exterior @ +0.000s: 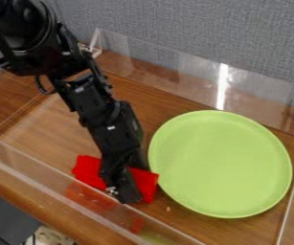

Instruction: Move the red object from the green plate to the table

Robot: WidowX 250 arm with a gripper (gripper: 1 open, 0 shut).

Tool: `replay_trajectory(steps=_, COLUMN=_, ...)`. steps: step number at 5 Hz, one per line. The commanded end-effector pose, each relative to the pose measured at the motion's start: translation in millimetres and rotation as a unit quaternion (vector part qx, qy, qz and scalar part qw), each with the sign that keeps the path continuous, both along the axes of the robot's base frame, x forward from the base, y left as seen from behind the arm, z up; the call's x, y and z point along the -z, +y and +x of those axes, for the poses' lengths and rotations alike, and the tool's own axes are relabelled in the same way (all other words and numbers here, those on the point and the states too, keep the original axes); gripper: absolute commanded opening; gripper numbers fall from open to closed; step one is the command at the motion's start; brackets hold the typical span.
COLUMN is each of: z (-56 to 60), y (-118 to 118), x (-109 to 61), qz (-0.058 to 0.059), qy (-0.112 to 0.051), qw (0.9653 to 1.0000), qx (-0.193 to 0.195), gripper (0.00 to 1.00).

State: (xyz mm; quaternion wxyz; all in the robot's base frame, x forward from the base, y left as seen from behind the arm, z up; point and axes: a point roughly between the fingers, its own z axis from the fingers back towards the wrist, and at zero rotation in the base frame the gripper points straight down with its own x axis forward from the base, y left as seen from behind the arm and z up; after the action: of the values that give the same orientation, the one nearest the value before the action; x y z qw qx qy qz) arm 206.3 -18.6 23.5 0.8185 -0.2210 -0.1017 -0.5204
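Note:
The red object (88,170), a flat bright red block, lies on the table (34,124) just left of the green plate (226,163). My black gripper (121,184) points steeply down onto the block's middle, so red shows on both sides of it. The jaws straddle the block and look closed on it; the fingertips are dark and hard to make out. The block's right end sits close to the plate's rim. Nothing lies on the plate.
Low clear acrylic walls border the table, one along the near edge (34,196) and one at the back (175,65). A grey fabric backdrop stands behind. My black arm (79,91) slants in from the upper left.

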Motion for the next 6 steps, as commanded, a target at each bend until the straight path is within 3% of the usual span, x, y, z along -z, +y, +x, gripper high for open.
replay_trajectory(steps=1, z=-22.7, y=-3, x=6.0, qz=-0.017, qy=0.086, qw=0.9951, qx=-0.044, gripper=0.0)
replay_trajectory(steps=6, z=-21.2, y=8, x=5.9, qz=-0.013, qy=0.091, qw=0.9943, qx=-0.054, gripper=0.0)
